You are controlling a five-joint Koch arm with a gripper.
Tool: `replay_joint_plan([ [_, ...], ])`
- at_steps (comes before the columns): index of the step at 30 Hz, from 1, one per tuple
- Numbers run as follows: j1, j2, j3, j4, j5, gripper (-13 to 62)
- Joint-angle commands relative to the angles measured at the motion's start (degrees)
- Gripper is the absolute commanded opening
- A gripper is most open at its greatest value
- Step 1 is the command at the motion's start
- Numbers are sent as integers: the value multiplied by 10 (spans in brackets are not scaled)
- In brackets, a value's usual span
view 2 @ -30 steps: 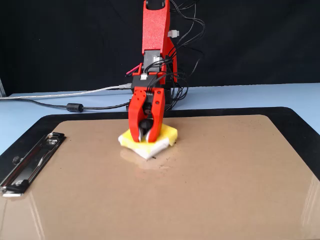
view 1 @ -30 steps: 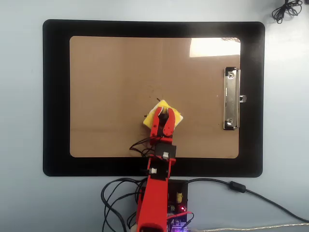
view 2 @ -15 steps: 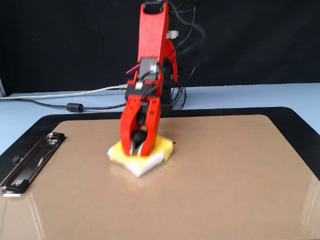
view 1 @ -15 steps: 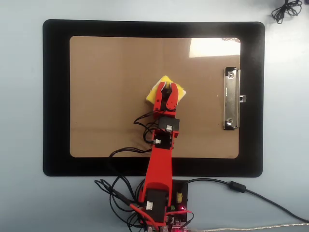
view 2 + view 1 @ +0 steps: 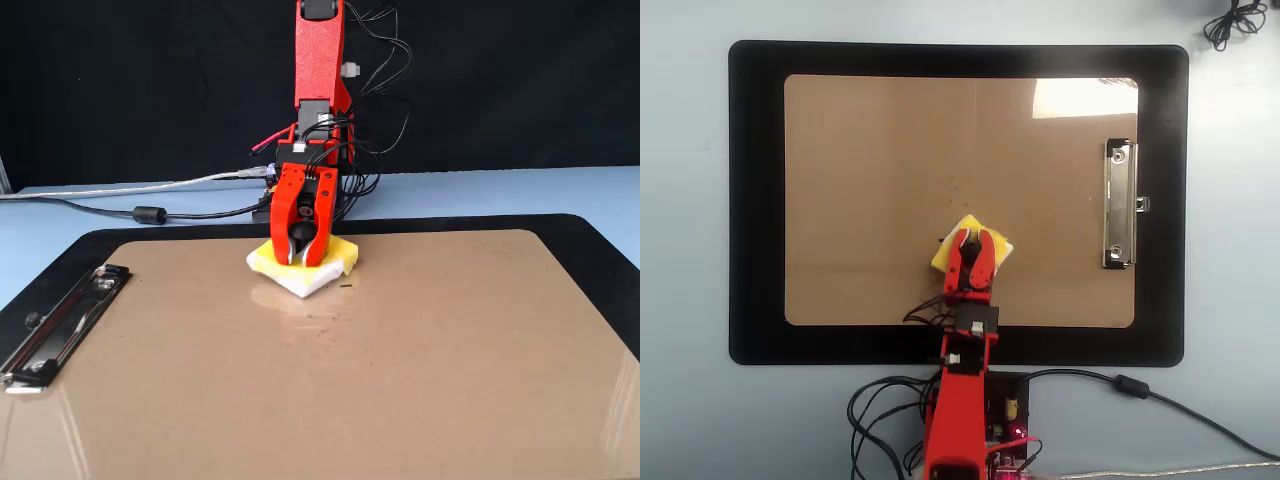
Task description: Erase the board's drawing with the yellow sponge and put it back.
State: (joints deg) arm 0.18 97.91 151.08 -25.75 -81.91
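Yellow sponge (image 5: 300,273) — square, white-edged — flat on the board (image 5: 330,380), gripper (image 5: 303,257) clamping its knob.

Sponge knob hidden beneath the gripper (image 5: 974,238) in both views. Drawing not discernible on the board (image 5: 870,180); only faint specks, too small to identify. Arm base cut off at overhead view's bottom edge.

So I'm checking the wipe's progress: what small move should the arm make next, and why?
Probably one more short stroke away from the base across the board. The gripper is shut on the yellow sponge, which lies flat on the board, and faint specks remain just beyond it in the overhead view. A tiny dark mark also shows beside the sponge in the fixed view.
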Motion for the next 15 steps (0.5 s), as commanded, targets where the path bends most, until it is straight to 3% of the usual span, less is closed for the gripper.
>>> replay_joint_plan([
  [1,5,-71,-57,-18,-3,-83],
  [4,4,-187,-171,-19,-3,-83],
  [7,4,-200,-178,-22,-3,-83],
  [9,3,-149,-116,-23,-2,-83],
  [15,-47,152,145,-11,-2,-83],
])
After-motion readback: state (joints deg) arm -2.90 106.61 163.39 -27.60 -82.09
